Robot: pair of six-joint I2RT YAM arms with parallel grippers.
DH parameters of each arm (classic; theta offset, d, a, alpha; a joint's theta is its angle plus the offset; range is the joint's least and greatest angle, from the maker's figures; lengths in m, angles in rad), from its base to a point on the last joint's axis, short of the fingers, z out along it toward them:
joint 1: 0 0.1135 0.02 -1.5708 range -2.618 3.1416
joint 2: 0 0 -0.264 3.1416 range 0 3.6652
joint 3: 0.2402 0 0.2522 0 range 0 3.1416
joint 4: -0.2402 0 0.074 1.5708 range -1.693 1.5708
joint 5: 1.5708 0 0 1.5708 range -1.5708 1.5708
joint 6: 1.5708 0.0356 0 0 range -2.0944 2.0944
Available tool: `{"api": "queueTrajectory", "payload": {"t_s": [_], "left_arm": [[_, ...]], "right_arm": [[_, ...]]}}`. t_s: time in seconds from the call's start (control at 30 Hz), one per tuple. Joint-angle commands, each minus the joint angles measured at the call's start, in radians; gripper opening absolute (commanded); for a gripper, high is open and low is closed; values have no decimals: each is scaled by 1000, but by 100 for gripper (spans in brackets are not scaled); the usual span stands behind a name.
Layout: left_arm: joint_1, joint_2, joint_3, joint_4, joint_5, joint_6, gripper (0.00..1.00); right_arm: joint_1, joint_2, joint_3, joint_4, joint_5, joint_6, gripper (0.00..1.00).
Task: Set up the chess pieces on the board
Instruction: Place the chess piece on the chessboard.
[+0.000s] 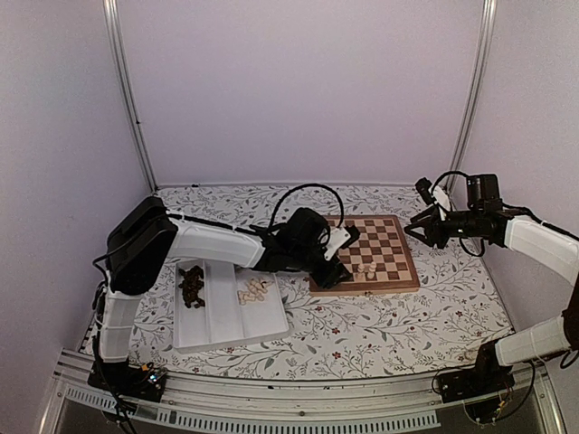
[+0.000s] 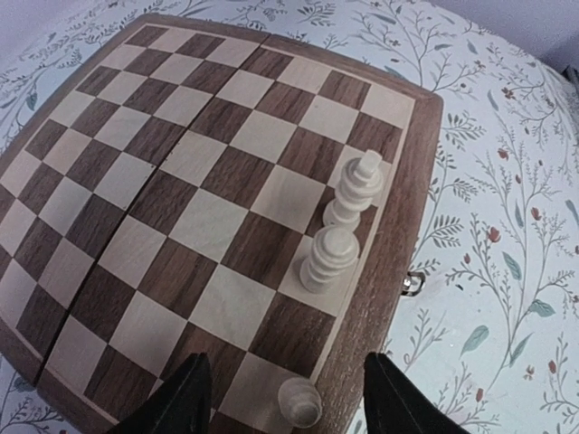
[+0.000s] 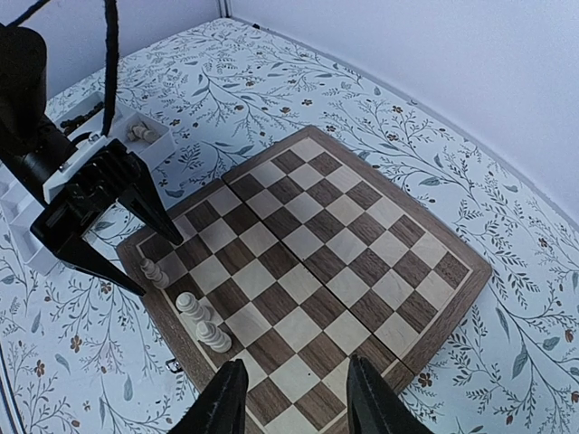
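Soft, even light; faint shadows; wrist views warp at edges

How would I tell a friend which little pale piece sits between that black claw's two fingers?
Find the wooden chessboard, where three pale pieces stand along one edge. Yours is the end piece, between the fingers of the open left gripper. It is the shortest, with a plain round head; its neighbours are taller and ringed.
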Motion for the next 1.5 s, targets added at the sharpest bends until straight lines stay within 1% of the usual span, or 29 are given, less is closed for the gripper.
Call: {"api": "queueTrajectory", "payload": {"t_s": [0.0,0.23,0.4,0.7,0.9,1.13,1.47], "left_arm": [[-9,-71,-11,-29,7,14,58],[-7,-51,-7,-122,13,30,48],[-7,-39,-29,-128,32,26,45],[-3,17,21,-138,23,12,35],[2,41,43,-145,26,19,32],[6,64,66,-148,26,21,27],[7,84,91,-141,31,29,23]], "right_arm": [[-3,11,0,-9,-21,-14,41],[-3,11,0,-14,-24,-16,41],[-3,10,0,-15,-25,-17,41],[-3,13,0,-16,-26,-17,41],[-3,14,0,-16,-24,-18,41],[-3,19,-1,-16,-23,-23,41],[-3,24,0,-16,-20,-26,41]]}}
